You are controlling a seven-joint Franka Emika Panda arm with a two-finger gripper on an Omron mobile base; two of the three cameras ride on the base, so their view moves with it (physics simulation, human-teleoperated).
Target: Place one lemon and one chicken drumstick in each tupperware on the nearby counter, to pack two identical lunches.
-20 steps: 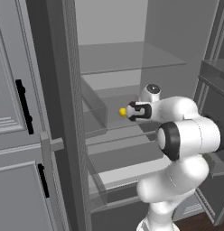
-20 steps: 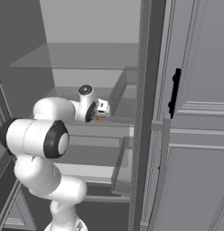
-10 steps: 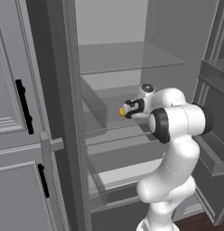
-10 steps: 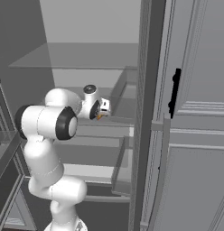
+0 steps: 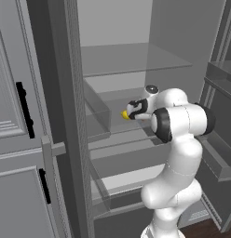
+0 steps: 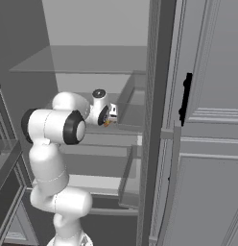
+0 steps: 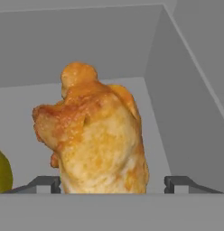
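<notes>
Chicken drumstick (image 7: 98, 140) sits between wide-spread jaws, tips flanking it; lemon (image 7: 2, 173) at view's left.

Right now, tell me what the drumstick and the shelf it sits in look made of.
The chicken drumstick looks like cooked meat: golden-brown, lumpy, mottled skin with a matte sheen. The fridge drawer around it looks like smooth grey plastic or translucent glass, flat and featureless; the render leaves that open. The lemon beside it shows a dull yellow-green rind.

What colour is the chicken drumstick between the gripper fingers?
The chicken drumstick is golden orange-brown with paler yellowish patches, best seen in the hand view.
</notes>
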